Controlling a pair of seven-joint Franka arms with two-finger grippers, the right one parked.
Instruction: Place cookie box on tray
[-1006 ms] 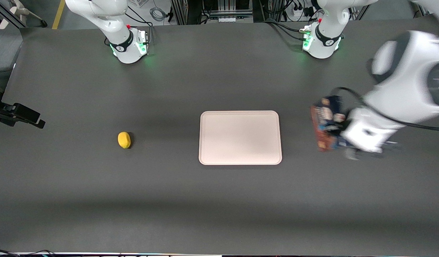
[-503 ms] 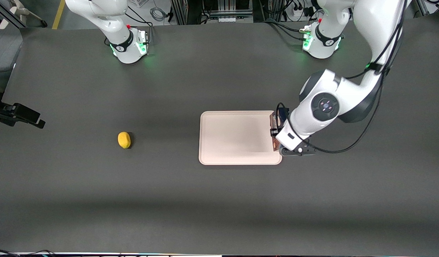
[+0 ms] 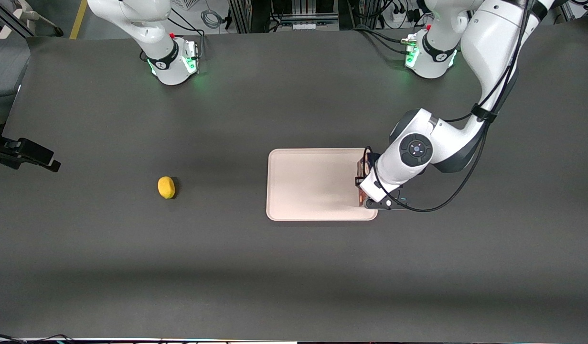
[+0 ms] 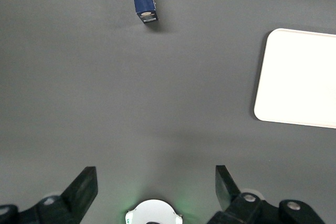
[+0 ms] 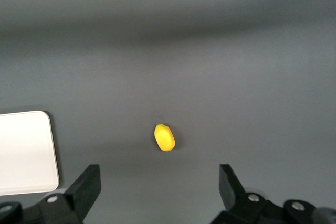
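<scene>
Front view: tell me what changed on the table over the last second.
The gripper swept in from the working arm's end of the table, and the cookie box came with it. Both are now at the edge of the tray that faces that end. The tray and the small yellow object stayed put.

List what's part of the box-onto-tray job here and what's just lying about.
Job:
- cookie box, at the tray's rim under the hand
- tray
- hand, over the tray's end toward the working arm

Lying about:
- yellow lemon-like thing, toward the parked arm's end of the table
</scene>
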